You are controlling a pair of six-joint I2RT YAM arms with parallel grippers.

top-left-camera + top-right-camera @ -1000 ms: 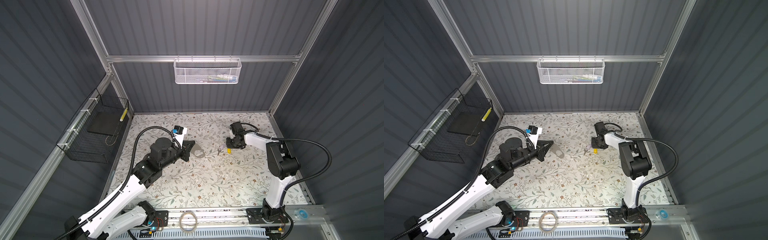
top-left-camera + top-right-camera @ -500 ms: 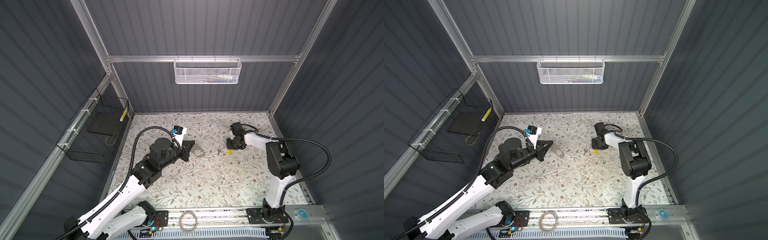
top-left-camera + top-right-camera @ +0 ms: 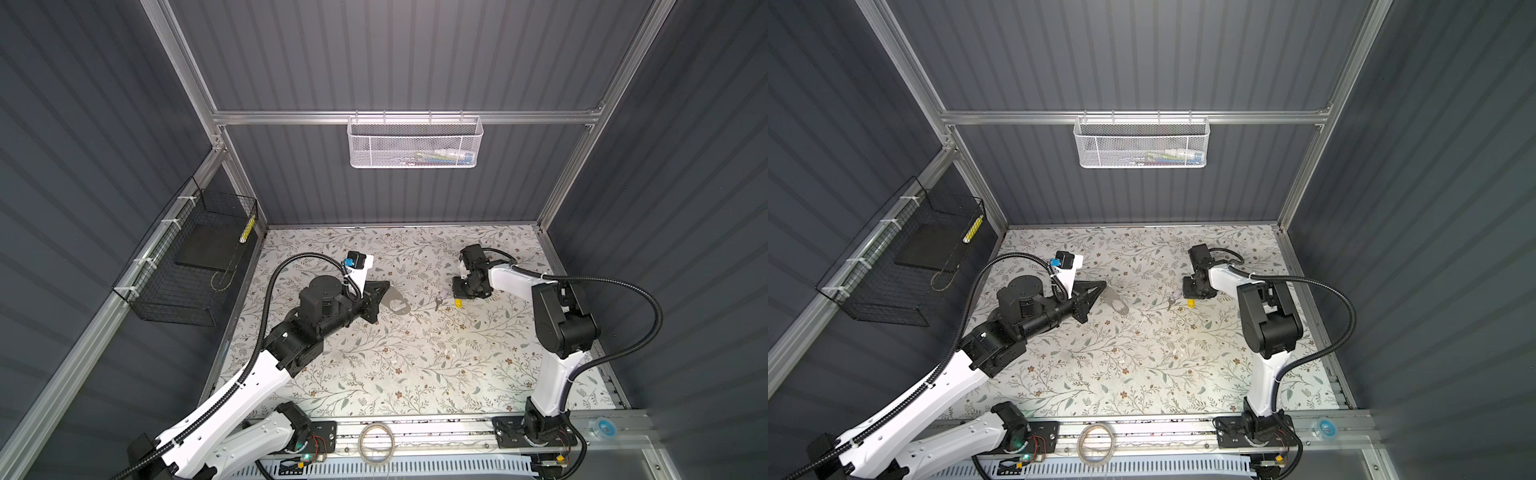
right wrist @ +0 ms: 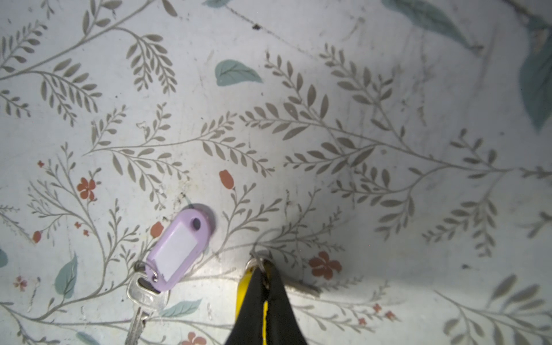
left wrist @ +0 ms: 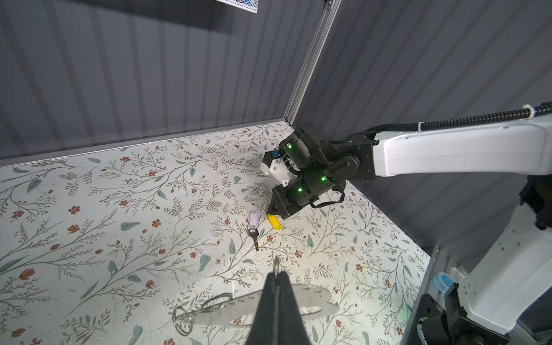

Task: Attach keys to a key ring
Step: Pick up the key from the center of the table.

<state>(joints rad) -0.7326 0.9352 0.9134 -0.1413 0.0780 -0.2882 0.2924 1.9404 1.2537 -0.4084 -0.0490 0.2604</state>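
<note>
The right gripper [image 4: 264,276] has its fingers [image 4: 279,301] pinched together on the yellow key [image 5: 274,221]. The tag is sandwiched between them, and its small wire loop [image 4: 258,263] pokes out past the tips, low against the floral tabletop [image 5: 119,209]. Just beside those fingers the lilac key [image 4: 177,251] lies flat and free. Across the table the left gripper [image 5: 276,273] has its fingers closed tight on the flat grey key ring [image 5: 310,301], which sticks out to either side of them with a thin split ring [image 5: 182,318] at its narrow end. Both keys sit well beyond these fingertips.
</note>
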